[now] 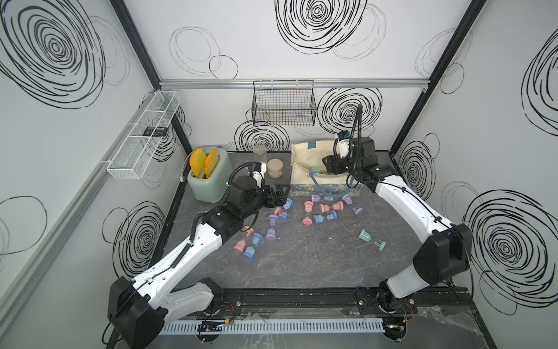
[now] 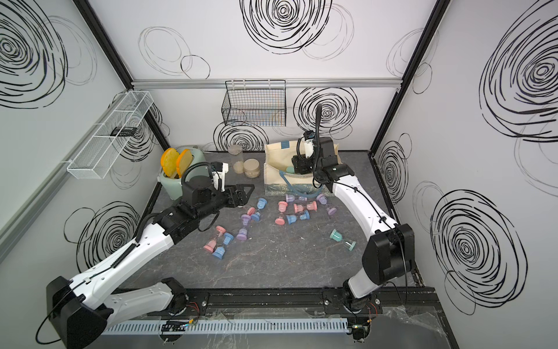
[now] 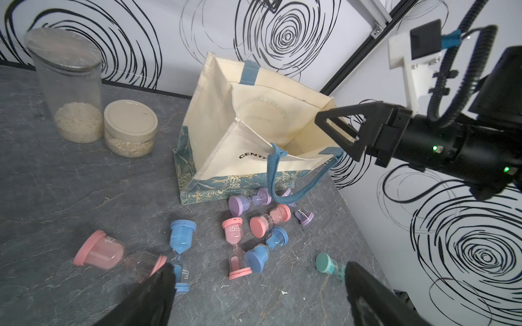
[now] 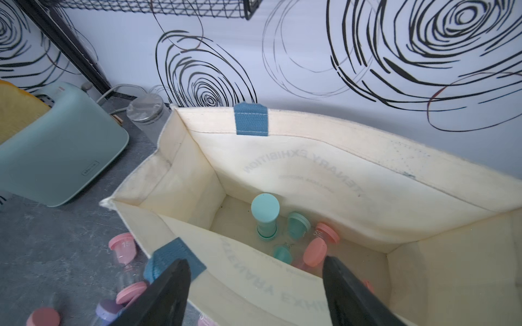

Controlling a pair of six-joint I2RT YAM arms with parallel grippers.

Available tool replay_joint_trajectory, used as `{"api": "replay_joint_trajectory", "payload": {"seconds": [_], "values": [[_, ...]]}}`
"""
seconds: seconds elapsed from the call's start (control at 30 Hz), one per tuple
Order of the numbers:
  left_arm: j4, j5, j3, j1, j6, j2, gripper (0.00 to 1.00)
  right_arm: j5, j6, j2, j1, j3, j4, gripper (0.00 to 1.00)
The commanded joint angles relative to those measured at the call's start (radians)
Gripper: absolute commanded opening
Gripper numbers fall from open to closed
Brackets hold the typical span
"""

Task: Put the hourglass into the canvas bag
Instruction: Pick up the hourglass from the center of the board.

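right end effector (image 4: 254,261) parted and empty above canvas bag (image 4: 353,180) mouth, teal hourglass (image 4: 265,214) standing inside bag, left end effector (image 3: 258,266) wide open, empty, beside bag over counter (image 3: 70,183)

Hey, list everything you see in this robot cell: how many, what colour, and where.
canvas bag: one, cream with blue handles, back right of table, open
hourglasses in the bag: at least three, two teal, one pink, on its bottom
hourglasses on the table: about ten, pink, blue, purple, scattered before the bag
teal hourglass: one, lying apart near the right arm
toaster: one, pale green, back left, two orange slices in it
jars: two, clear, between toaster and bag
wire basket: one, black, back wall
mesh shelf: one, white, left wall
table: one, dark grey marbled
left gripper: open, empty, by the scattered hourglasses
right gripper: open, empty, above the bag's opening
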Motion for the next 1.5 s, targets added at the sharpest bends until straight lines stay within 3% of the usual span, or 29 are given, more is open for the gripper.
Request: {"api": "replay_joint_trajectory", "payload": {"seconds": [0.0,0.37,0.77,1.17,1.47], "values": [[-0.040,-0.028,-0.026,0.020,0.024,-0.058,0.96,0.001,0.032,-0.056,0.038,-0.034,0.001,0.79],[-0.206,-0.086,-0.105,0.091,0.051,-0.240,0.96,0.067,0.139,-0.208,0.294,-0.281,0.068,0.84],[-0.297,-0.074,-0.155,0.096,0.029,-0.327,0.96,0.141,0.331,-0.155,0.515,-0.508,0.248,0.86],[-0.310,-0.087,-0.225,0.097,-0.015,-0.375,0.96,0.197,0.490,0.104,0.666,-0.436,0.310,0.86],[-0.334,-0.117,-0.244,0.099,-0.023,-0.410,0.96,0.217,0.503,0.245,0.691,-0.361,0.332,0.87]]}}
